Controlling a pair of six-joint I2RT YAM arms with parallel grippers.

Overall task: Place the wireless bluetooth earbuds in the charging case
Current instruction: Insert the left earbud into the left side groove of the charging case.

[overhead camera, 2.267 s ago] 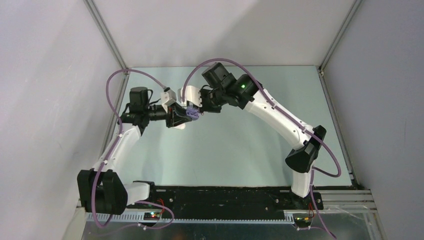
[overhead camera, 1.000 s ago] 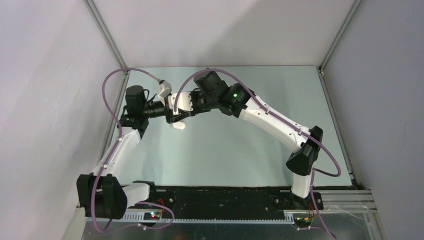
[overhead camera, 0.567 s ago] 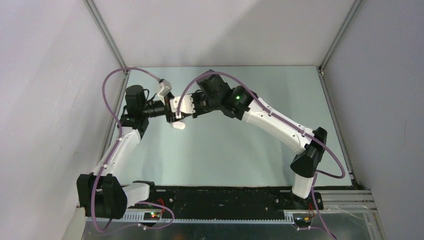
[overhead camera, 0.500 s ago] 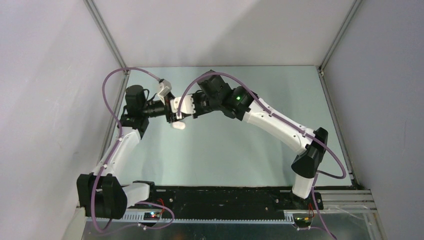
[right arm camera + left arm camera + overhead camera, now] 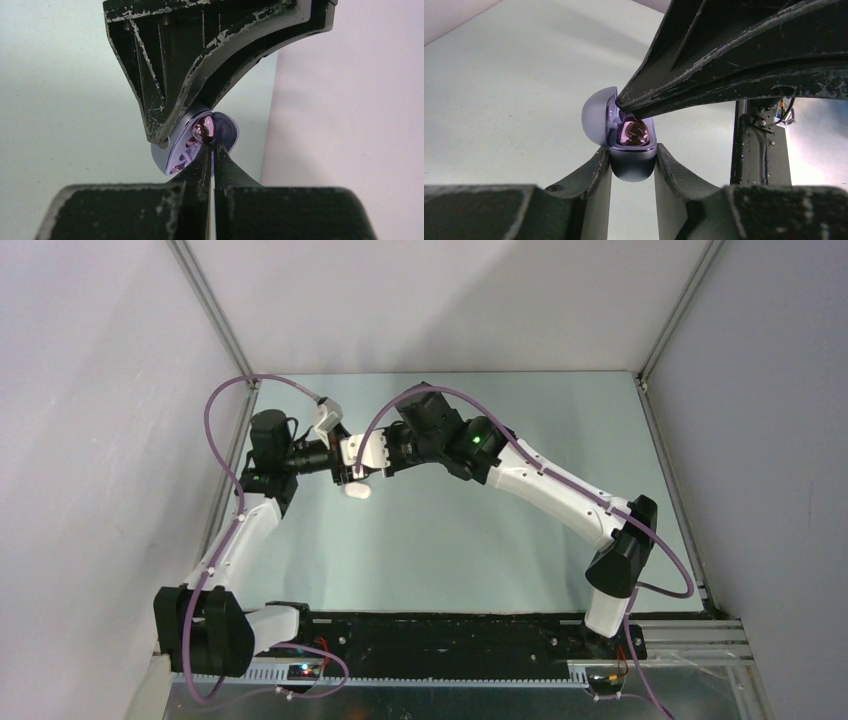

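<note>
Seen from above, a pale green table [image 5: 480, 540] filled the middle of the frame, boxed in by plain grey walls. Two white and black robot arms rose from the bottom edge and bent toward each other, the left arm [image 5: 240, 530] along the left side and the right arm [image 5: 550, 490] arching in from the lower right, each trailing a purple cable. Their tips met in the upper left of the table. Just below that meeting point a small white oval object [image 5: 356, 491] lay on the table. In the left wrist view, the left gripper [image 5: 632, 155] pinched the base of a lavender charging case [image 5: 632, 172] between its two fingers, with the case's lid standing open toward the left of the frame. In the right wrist view, the right gripper [image 5: 209, 145] had its fingers pressed together, with only a thin slit between them, and their tips sat against a glossy purple earbud [image 5: 202, 131] that lay in the open case at the centre of the frame.
</note>
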